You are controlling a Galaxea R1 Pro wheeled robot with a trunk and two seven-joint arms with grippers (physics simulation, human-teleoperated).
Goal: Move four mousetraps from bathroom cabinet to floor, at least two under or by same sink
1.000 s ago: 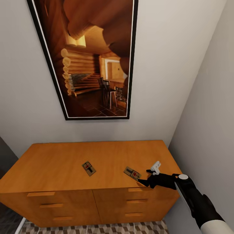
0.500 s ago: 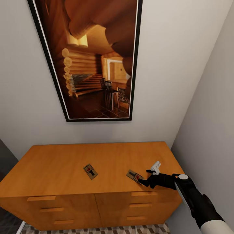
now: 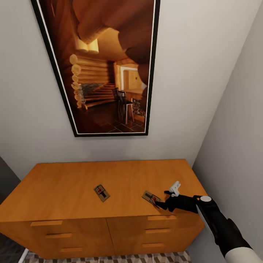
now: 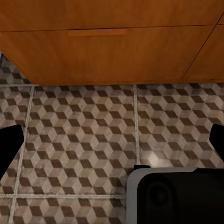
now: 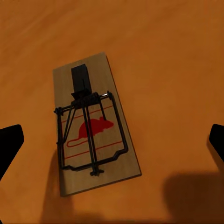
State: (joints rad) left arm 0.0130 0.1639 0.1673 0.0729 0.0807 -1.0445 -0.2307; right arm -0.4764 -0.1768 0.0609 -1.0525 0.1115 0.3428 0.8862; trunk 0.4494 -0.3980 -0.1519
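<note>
Two mousetraps lie flat on the plain top of the cabinet (image 3: 109, 179): the near mousetrap (image 3: 151, 197) sits close to the front edge toward the right end, and the far mousetrap (image 3: 102, 192) rests near the middle, well apart from it. The right gripper (image 3: 163, 205) hovers just beside the near one, and in the right wrist view that trap (image 5: 93, 135) lies between the spread fingers (image 5: 10, 144), its red mouse mark and dark wire bar facing up; the fingers are released and grasp nothing. The left gripper (image 4: 112, 142) hangs low in front of the drawer fronts, its fingers also spread wide and empty over the bathroom floor (image 4: 84, 130), whose cube-pattern tiles carry no trap in the patch that shows. By my reading the task is in an early pickup step: these two traps are not yet lifted, and where the other two are I cannot tell. A large framed picture (image 3: 102, 65) hangs on the wall above.
</note>
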